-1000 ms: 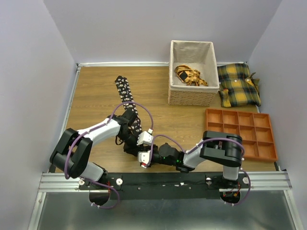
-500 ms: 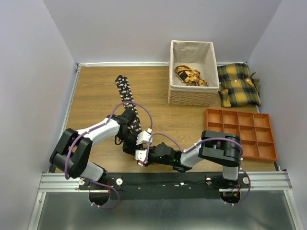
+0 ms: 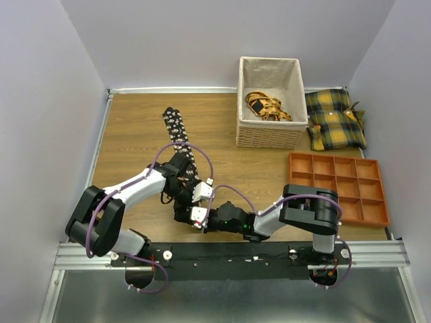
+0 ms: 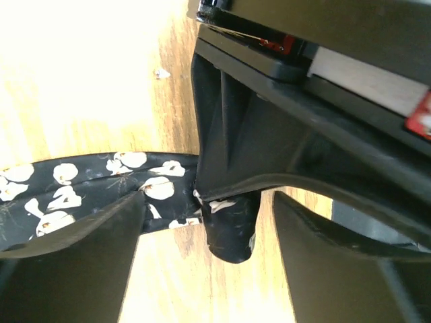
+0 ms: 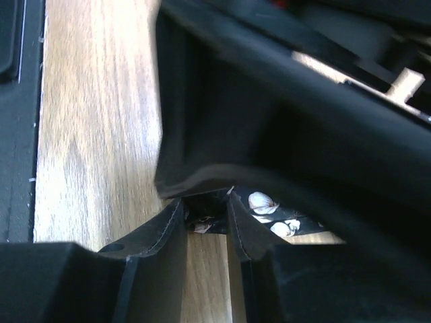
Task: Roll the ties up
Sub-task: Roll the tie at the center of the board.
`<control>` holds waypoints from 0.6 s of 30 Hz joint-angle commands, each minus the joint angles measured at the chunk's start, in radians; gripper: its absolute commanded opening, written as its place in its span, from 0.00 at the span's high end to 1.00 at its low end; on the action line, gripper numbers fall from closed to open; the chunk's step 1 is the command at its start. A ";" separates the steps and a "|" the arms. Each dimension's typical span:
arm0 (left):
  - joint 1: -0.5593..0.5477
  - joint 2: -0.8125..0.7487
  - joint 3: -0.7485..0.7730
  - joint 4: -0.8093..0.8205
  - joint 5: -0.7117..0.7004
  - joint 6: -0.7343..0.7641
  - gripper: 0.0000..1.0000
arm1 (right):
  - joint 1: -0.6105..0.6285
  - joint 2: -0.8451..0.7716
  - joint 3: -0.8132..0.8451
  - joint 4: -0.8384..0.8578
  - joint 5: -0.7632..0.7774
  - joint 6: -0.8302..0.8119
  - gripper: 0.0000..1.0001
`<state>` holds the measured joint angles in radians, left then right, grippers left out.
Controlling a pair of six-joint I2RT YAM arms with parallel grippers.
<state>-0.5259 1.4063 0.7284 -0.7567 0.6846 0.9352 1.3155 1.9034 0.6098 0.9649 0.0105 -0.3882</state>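
Note:
A black tie (image 3: 174, 124) dotted with pale flowers lies as a strip on the wooden table, running from the far left toward the arms. Its near end is folded into a small lump (image 4: 229, 235). My right gripper (image 3: 185, 214) (image 5: 205, 215) is shut on that lump, which sits pinched between its fingertips; the flowered strip (image 5: 266, 202) shows just beyond. My left gripper (image 3: 183, 200) (image 4: 209, 198) stands open, one finger (image 4: 74, 262) over the strip (image 4: 101, 182) and the other to the right of the lump, touching neither. In the top view the two grippers overlap and hide the tie's near end.
A lined wicker basket (image 3: 269, 138) at the back holds a yellow-and-black bundle (image 3: 266, 106). Yellow-and-black plaid cushions (image 3: 335, 120) lie to its right. An orange compartment tray (image 3: 340, 188) sits near the right arm. A black rail runs along the near edge.
My left gripper has let go and opened wide. The right gripper's jaws have narrowed onto the tie's folded end. Both wrists shifted slightly.

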 commanded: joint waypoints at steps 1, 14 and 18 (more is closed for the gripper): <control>-0.011 -0.038 -0.034 0.059 -0.010 0.001 0.08 | -0.005 -0.020 -0.022 -0.020 -0.004 0.158 0.98; 0.184 -0.141 -0.038 -0.041 0.012 0.182 0.01 | -0.015 -0.018 -0.027 -0.081 -0.099 0.305 0.99; 0.227 -0.155 -0.044 -0.101 0.026 0.267 0.01 | -0.045 -0.012 -0.008 -0.130 -0.150 0.379 0.98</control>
<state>-0.3336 1.2751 0.6991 -0.8047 0.6918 1.0931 1.2972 1.8847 0.5980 0.9592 -0.0452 -0.1280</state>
